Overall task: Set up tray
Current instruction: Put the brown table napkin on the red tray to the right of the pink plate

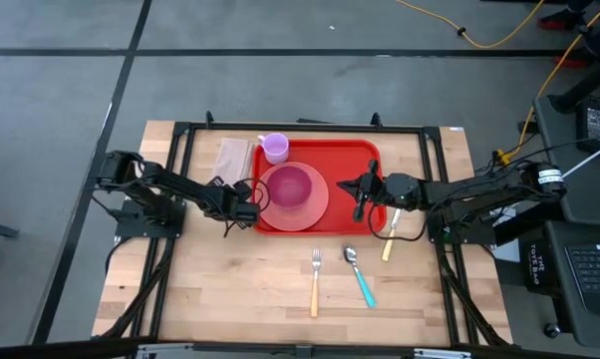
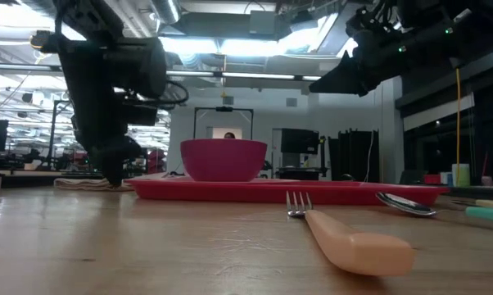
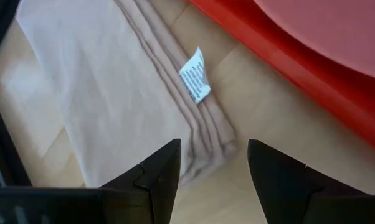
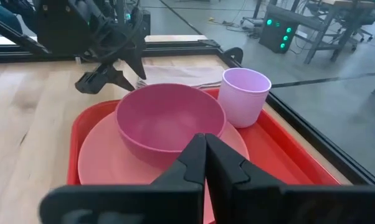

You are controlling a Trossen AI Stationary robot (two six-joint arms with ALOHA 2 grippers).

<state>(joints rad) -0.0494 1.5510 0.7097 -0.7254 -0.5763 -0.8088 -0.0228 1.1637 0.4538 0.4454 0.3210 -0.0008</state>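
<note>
The red tray (image 1: 355, 160) lies at the table's far middle. On it a pink bowl (image 4: 169, 121) sits on a round pink plate (image 1: 320, 204), with a lilac cup (image 1: 274, 148) behind them. A folded beige napkin (image 3: 113, 93) with a white tag (image 3: 195, 74) lies on the wood just left of the tray. My left gripper (image 3: 212, 168) hangs open, slanting down over the napkin's corner next to the tray's left rim (image 3: 287, 62). My right gripper (image 4: 205, 149) is shut and hovers level above the tray's right half, with nothing in it.
A fork (image 1: 315, 279) and a teal-handled spoon (image 1: 360, 277) lie on the wood in front of the tray. A tan-handled knife (image 1: 390, 239) lies by the tray's right near corner. A black frame (image 1: 180, 130) surrounds the table.
</note>
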